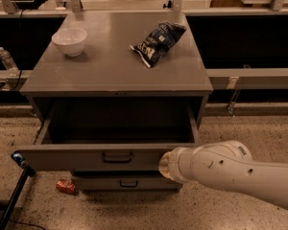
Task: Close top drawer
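The top drawer [77, 158] of the grey cabinet is pulled far out, and its dark inside looks empty. A small black bar handle [117, 156] sits at the centre of its front panel. My gripper [163, 165] is at the end of the white arm [230, 170], which reaches in from the right. It is pressed against the right part of the drawer's front panel, to the right of the handle. The shut fingers show at the arm's end. A shorter lower drawer front [127, 182] shows below.
On the cabinet top [110, 66] stand a white bowl [69, 40] at the left and a dark blue chip bag [157, 42] at the right. A water bottle [7, 60] stands on the left ledge. A red can [66, 186] and a black pole [12, 198] are on the floor at the left.
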{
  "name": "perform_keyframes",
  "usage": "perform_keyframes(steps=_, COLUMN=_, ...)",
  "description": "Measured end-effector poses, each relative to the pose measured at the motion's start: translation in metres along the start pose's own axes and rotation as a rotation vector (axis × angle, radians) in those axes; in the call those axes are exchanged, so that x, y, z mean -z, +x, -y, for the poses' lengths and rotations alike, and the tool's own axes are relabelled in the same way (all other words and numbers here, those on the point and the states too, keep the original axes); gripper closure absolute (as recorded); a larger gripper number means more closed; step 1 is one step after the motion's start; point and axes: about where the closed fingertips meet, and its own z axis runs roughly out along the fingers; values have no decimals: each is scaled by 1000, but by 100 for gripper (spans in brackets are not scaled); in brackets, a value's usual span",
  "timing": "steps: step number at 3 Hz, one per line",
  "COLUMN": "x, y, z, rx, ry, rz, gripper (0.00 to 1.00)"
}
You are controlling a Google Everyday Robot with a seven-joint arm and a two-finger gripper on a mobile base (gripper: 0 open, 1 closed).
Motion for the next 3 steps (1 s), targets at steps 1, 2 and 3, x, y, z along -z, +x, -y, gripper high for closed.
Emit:
perform_keyframes(steps=1, x=-13, y=8, z=16, rx=17, ry=14, rz=-12, gripper=100)
perform_keyframes(steps=2, x=-39, y=11, z=31, rx=31, ry=0, rz=3, gripper=100)
perform_keyframes(steps=3, x=-54, y=13, z=41, rx=42, ry=-9, rz=18, gripper=100)
